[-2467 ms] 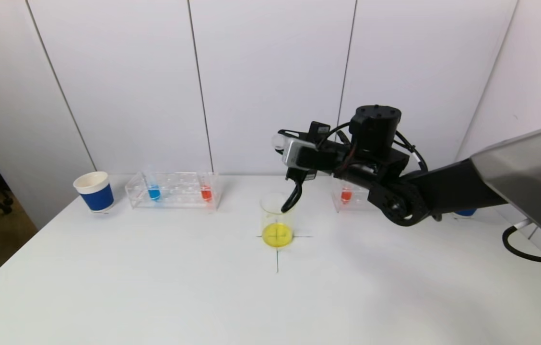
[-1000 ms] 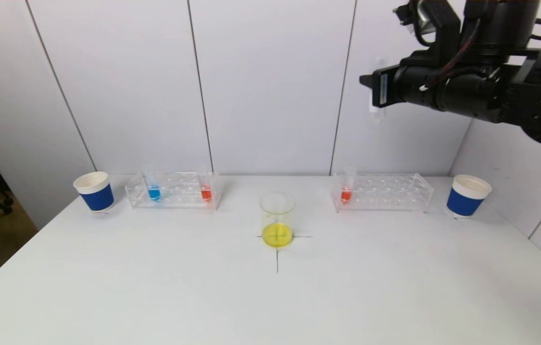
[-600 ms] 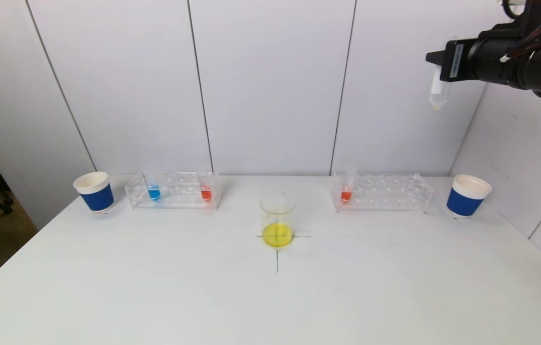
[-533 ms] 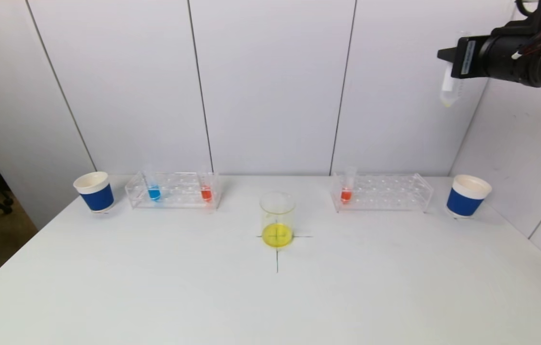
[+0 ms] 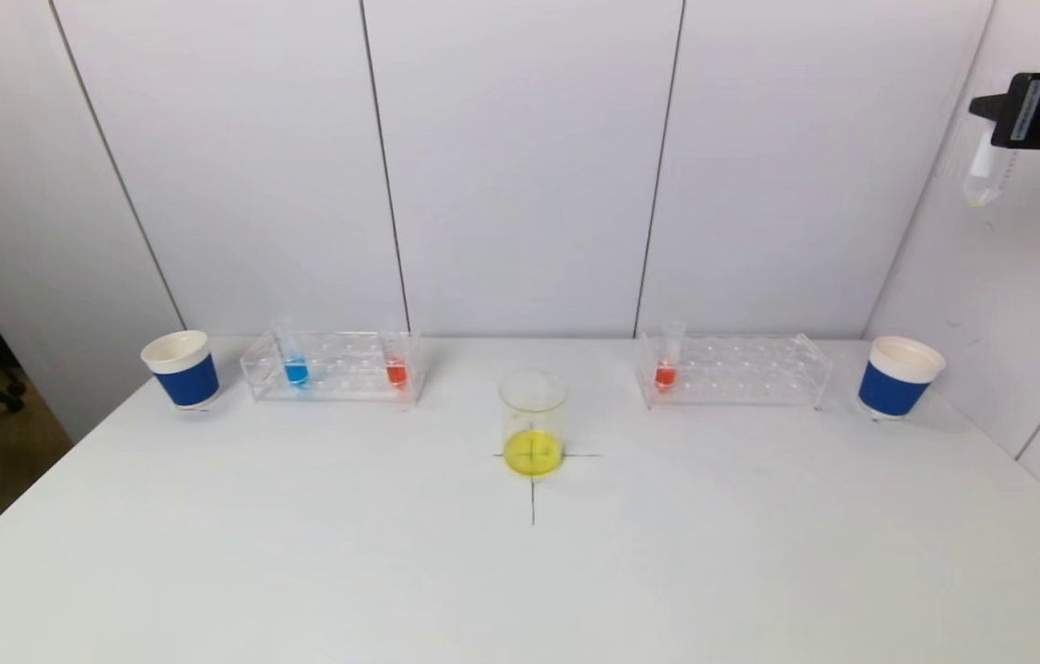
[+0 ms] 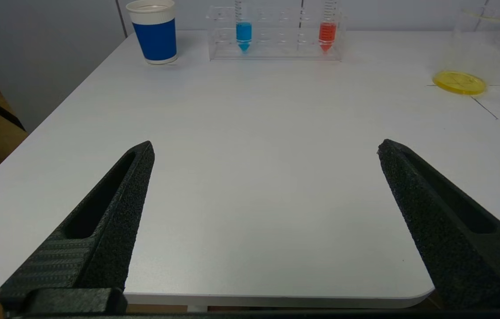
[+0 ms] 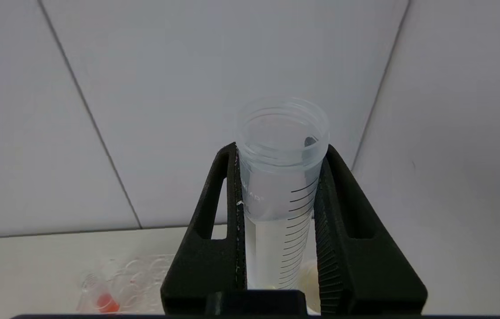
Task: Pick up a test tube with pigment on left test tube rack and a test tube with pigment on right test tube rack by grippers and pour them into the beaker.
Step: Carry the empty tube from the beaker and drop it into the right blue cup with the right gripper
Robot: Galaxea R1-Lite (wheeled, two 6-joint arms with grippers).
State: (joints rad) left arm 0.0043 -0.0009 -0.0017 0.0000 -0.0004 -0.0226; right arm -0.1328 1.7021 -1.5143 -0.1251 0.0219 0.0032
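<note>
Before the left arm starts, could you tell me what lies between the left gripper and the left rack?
Only bare table: in the left wrist view nothing stands between the open left gripper and the left rack.

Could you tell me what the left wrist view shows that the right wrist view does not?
Only the left wrist view shows the left gripper, fingers wide apart over the table, plus the blue paper cup, the left rack with its blue tube and red tube, and the beaker with yellow liquid. Only the right wrist view shows the right gripper clamped on an upright, emptied test tube. Both catch part of the right rack.
</note>
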